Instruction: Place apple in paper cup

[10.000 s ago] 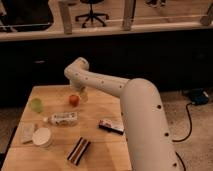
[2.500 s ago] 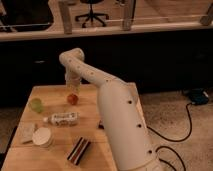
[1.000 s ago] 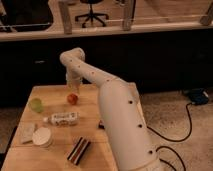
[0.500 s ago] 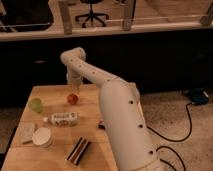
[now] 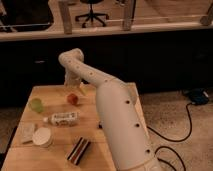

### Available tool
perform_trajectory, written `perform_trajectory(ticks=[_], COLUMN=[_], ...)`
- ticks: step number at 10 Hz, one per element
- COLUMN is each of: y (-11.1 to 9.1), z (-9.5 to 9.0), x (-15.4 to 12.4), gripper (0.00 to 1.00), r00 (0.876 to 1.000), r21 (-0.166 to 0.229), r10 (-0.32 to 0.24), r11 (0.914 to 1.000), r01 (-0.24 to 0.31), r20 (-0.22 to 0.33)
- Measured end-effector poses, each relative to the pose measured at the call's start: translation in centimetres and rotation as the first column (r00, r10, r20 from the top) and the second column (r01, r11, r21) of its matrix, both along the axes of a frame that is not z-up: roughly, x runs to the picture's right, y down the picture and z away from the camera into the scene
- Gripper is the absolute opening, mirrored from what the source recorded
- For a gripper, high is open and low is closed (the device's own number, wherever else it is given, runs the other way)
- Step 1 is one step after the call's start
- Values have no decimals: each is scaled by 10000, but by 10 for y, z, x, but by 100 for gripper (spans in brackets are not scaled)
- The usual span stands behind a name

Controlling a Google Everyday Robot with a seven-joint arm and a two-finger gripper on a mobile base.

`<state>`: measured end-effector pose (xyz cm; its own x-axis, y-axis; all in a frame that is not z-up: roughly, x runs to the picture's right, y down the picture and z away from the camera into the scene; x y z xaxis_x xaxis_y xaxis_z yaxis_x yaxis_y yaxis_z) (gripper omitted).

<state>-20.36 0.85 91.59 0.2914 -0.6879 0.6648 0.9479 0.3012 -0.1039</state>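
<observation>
A red apple (image 5: 73, 98) lies on the wooden table (image 5: 55, 160), toward its far side. My gripper (image 5: 72, 83) hangs just above and behind the apple, at the end of the white arm (image 5: 107, 100) that reaches in from the right. It is apart from the apple. A white paper cup (image 5: 42, 136) stands near the table's front left, well away from both the apple and the gripper.
A green cup-like object (image 5: 36, 104) sits left of the apple. A plastic bottle (image 5: 62, 118) lies on its side in the middle. A white packet (image 5: 26, 132) lies next to the paper cup. A dark striped snack bag (image 5: 79, 150) lies near the front edge.
Since ten seconds ago the gripper has turned and shifted a little, staying near the apple. Over the last second the arm has shifted slightly.
</observation>
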Motion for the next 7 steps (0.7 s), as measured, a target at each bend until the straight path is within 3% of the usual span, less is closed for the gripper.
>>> perform_trajectory(ticks=[7], y=[28], z=[20], x=[-3], gripper=[80], r00=[9997], r21=[-310], r10=[167], r11=[9994], r01=[-172], r20=[-163])
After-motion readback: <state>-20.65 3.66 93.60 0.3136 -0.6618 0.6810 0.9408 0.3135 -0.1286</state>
